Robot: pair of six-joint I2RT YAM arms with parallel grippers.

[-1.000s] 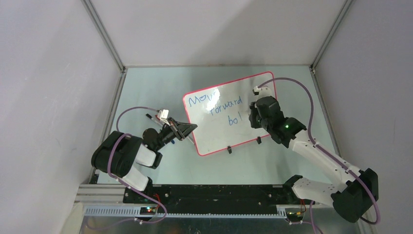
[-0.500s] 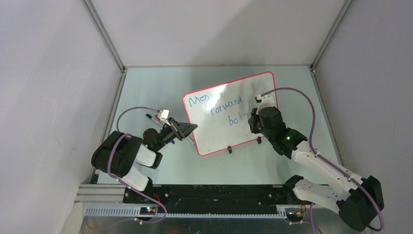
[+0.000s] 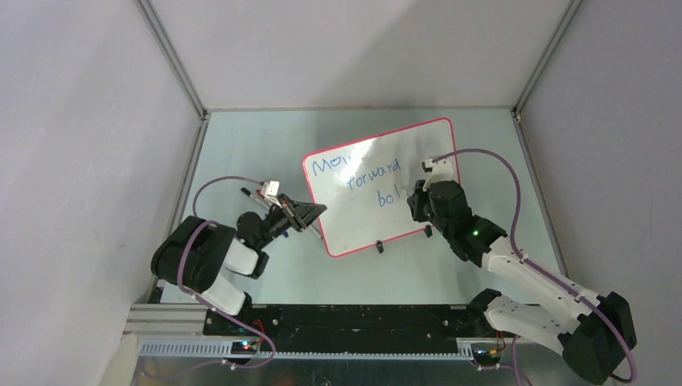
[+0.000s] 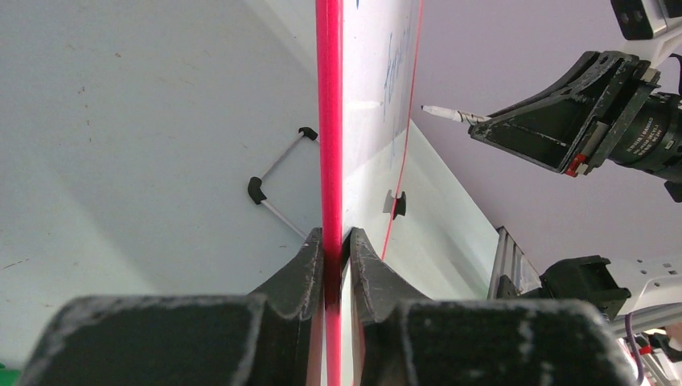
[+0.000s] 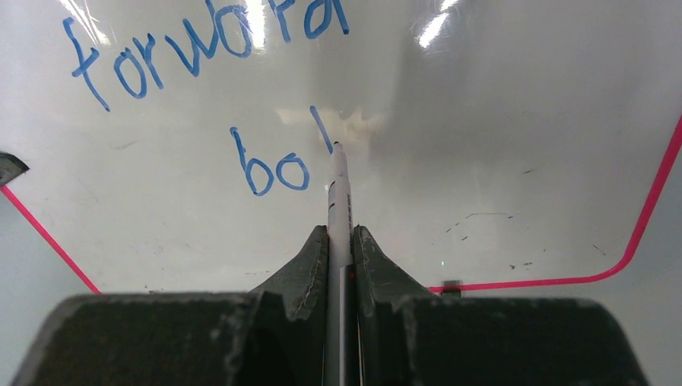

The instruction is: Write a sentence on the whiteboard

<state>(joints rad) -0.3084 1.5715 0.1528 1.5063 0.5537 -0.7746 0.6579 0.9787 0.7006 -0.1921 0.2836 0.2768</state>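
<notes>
The whiteboard [image 3: 418, 157] stands tilted at mid table, white with a red-pink frame. My left gripper [image 3: 312, 211] is shut on its left edge; in the left wrist view the jaws clamp the red frame [image 4: 330, 161]. The sentence [image 3: 366, 173] reads "Move", "forward", "bol" in blue stepped lines. My right gripper [image 3: 415, 203] is shut on a white marker [image 5: 338, 201]. The marker tip is just off the board, near the foot of the "l" in "bol" [image 5: 277, 161]. The right gripper also shows in the left wrist view [image 4: 482, 129].
Two small black clip feet [image 3: 379, 247] hold the board's near edge. A thin wire stand piece [image 4: 277, 173] lies behind the board. Some pens [image 3: 253, 195] lie left of the left gripper. Enclosure walls and metal posts [image 3: 173, 60] bound the table.
My right gripper has moved down and toward me along the board with the marker, drawing the stroke of the "l" after "bo". The left gripper and board have not moved.
</notes>
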